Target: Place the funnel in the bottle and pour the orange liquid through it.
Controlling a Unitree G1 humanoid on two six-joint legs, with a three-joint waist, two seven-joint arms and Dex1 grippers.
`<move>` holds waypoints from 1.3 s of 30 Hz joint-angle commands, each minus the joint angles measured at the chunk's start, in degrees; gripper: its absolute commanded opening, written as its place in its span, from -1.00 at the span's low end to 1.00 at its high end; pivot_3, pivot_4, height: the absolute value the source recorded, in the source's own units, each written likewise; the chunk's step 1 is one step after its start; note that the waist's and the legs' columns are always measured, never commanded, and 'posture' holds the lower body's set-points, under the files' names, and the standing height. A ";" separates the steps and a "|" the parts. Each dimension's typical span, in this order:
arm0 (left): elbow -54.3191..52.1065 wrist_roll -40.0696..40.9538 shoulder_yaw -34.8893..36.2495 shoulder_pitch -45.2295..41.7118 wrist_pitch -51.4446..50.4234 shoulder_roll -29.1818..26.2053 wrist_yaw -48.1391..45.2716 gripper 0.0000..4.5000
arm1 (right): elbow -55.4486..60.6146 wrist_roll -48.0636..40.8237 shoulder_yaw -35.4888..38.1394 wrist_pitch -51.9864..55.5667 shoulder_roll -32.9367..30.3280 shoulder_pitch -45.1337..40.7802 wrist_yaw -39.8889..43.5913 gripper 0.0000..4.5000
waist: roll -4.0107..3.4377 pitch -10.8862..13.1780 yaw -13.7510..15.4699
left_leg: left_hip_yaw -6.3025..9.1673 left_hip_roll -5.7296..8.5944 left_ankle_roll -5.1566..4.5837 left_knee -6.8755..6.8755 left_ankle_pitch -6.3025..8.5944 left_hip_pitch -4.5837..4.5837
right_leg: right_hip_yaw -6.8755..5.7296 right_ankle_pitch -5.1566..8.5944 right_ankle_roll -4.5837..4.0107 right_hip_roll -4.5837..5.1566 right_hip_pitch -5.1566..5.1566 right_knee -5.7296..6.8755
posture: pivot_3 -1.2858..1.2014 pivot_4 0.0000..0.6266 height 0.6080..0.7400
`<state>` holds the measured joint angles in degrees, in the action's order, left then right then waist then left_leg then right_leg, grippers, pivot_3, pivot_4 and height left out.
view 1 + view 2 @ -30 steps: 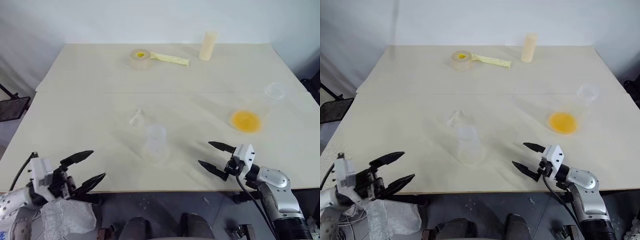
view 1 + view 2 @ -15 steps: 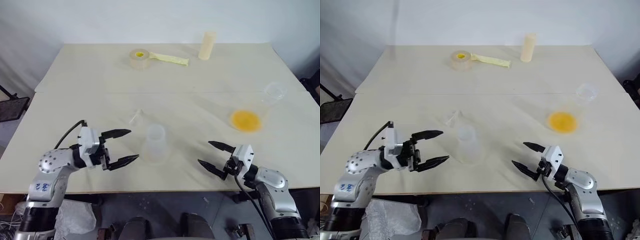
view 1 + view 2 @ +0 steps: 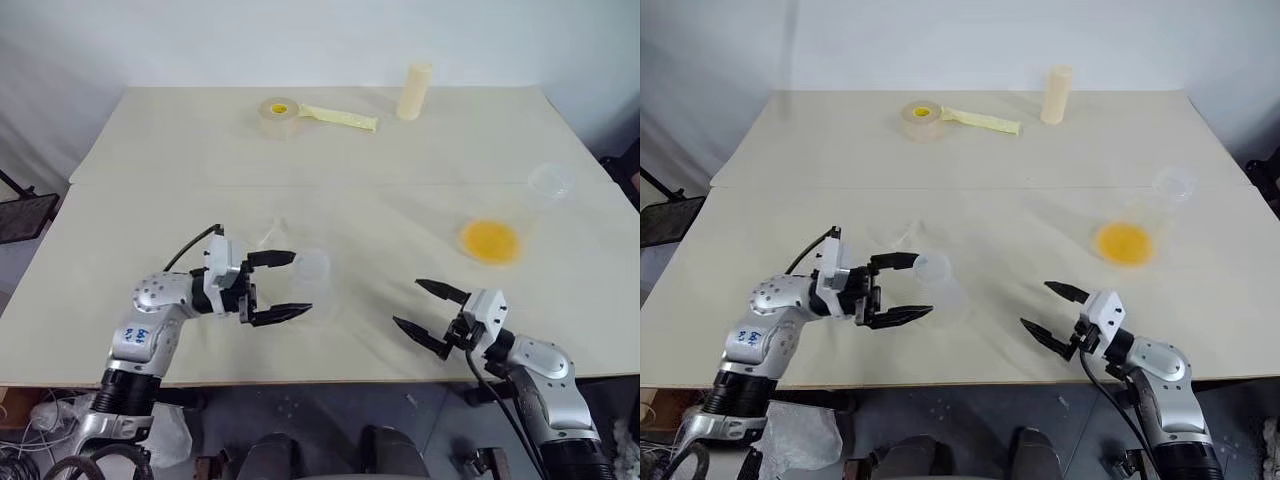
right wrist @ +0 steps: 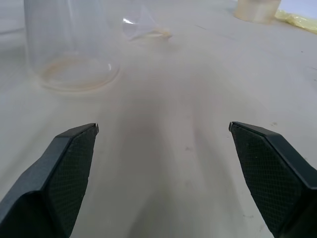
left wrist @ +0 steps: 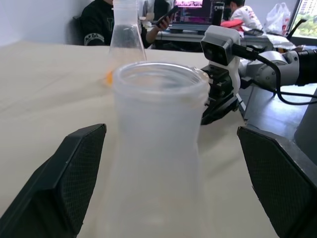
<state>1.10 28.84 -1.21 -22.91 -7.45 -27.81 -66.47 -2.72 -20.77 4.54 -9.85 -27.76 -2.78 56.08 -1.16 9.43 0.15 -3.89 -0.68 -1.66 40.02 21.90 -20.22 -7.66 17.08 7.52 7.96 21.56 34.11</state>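
Left gripper point(image 3: 283, 286) spread wide, fingers flanking the frosted bottle point(image 3: 309, 286) without touching, right gripper point(image 3: 428, 312) wide, empty, right of the bottle

1. We see our left arm point(image 3: 150, 330) rising from the lower left of the head view, bent at the elbow, with the forearm reaching toward the centre of the frame.
2. Our left gripper point(image 3: 288, 285) points level toward the right of the frame, its two black fingers spread wide, one above the other in the picture.
3. Our right arm point(image 3: 545, 375) enters from the lower right corner, forearm angled up and toward the centre.
4. Our right gripper point(image 3: 422, 307) points toward the left of the frame, fingers wide apart and holding nothing.
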 commanded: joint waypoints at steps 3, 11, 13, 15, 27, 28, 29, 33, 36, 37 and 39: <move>0.81 -0.21 -1.14 -2.25 -2.15 -0.07 -1.11 1.00 | 2.40 -0.48 -0.01 0.25 -0.06 0.38 -0.56 0.97 | 0.01 0.00 -0.08 | -0.01 0.01 0.00 0.00 0.00 0.00 | 0.00 0.00 0.01 0.00 0.00 -0.01 | 0.03 -0.52 1.00; 1.03 0.50 -0.80 -3.56 -3.80 0.68 -1.02 -0.01 | 2.42 -0.46 0.09 0.10 -0.08 0.40 -0.97 1.00 | 0.02 0.01 0.01 | 0.01 -0.01 0.00 0.01 0.00 0.00 | 0.02 -0.01 0.01 -0.01 0.00 0.00 | 0.03 -0.52 1.00; 1.23 0.80 -0.63 -4.15 -4.04 1.21 -0.85 -0.01 | 2.49 -0.43 0.11 0.11 -0.08 0.42 -1.09 1.00 | 0.02 0.01 0.02 | 0.01 0.00 0.00 0.01 0.00 -0.01 | 0.01 -0.01 0.01 -0.02 0.00 -0.01 | 0.03 -0.52 1.00; 1.78 2.57 -0.19 -5.31 -4.71 2.41 -1.83 -0.01 | 2.70 -0.46 0.21 0.15 -0.12 0.55 -1.25 1.00 | 0.02 0.01 0.07 | 0.01 0.00 0.00 0.01 0.00 -0.01 | 0.02 -0.01 0.02 -0.02 0.00 -0.01 | 0.03 -0.52 1.00; 19.12 -5.82 -2.68 -23.60 0.09 10.98 2.97 -0.01 | 3.22 -1.00 2.72 -0.44 -0.78 0.99 -3.63 1.00 | 0.09 0.05 1.22 | -0.06 0.01 0.00 0.10 0.00 -0.07 | -0.01 -0.05 0.09 -0.08 0.00 -0.05 | 0.03 -0.52 1.00; 21.41 -6.56 -2.88 -25.05 0.81 11.75 3.05 -0.01 | 3.17 -1.21 3.11 -0.44 -0.95 1.03 -3.71 1.00 | 0.11 0.07 1.31 | -0.05 0.01 0.00 0.10 0.00 -0.09 | -0.02 -0.05 0.09 -0.09 0.01 -0.06 | 0.03 -0.52 1.00; 24.42 -7.46 -2.96 -26.85 1.81 12.85 3.56 -0.01 | 3.14 -1.61 3.65 -0.32 -1.25 1.16 -3.64 1.00 | 0.14 0.09 1.31 | -0.06 0.01 0.00 0.10 0.00 -0.10 | -0.03 -0.05 0.09 -0.11 0.01 -0.08 | 0.03 -0.52 1.00; 35.07 -12.24 -3.43 -31.91 7.15 16.12 7.17 -0.01 | 3.21 -1.88 5.36 -0.67 -2.17 2.03 -3.87 1.00 | 0.20 0.12 1.46 | -0.12 0.03 -0.01 0.15 -0.01 -0.15 | -0.03 -0.07 0.13 -0.11 0.00 -0.11 | 0.03 -0.52 1.00; 42.05 -14.46 -3.62 -35.20 10.92 18.45 7.61 -0.01 | 3.77 -1.97 6.40 -0.85 -2.44 2.91 -4.34 1.00 | 0.24 0.14 1.31 | -0.36 0.01 -0.01 0.08 -0.01 -0.15 | -0.07 -0.08 0.14 -0.14 0.01 -0.14 | 0.03 -0.52 1.00; 44.13 -15.11 -3.54 -36.33 12.04 19.16 7.90 -0.01 | 4.23 -1.97 6.54 -0.72 -2.35 3.27 -4.57 1.00 | 0.24 0.14 1.27 | -0.51 -0.03 -0.01 0.06 -0.01 -0.16 | -0.08 -0.08 0.14 -0.17 0.04 -0.16 | 0.03 -0.52 1.00; 47.46 -16.28 -3.42 -38.09 13.50 20.05 8.66 -0.01 | 5.29 -2.00 6.63 -0.38 -2.13 4.01 -5.07 1.00 | 0.30 0.18 1.26 | -0.54 -0.04 -0.01 0.05 -0.01 -0.16 | -0.09 -0.08 0.14 -0.18 0.06 -0.17 | 0.03 -0.52 1.00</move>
<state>47.21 13.47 -5.04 -58.44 3.88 -8.19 -58.59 -0.17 -21.70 9.66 -9.84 -29.57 0.80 51.57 -0.86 9.61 1.40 -4.46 -0.73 -1.66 40.07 21.90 -20.38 -7.74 17.00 7.67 7.78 21.61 33.94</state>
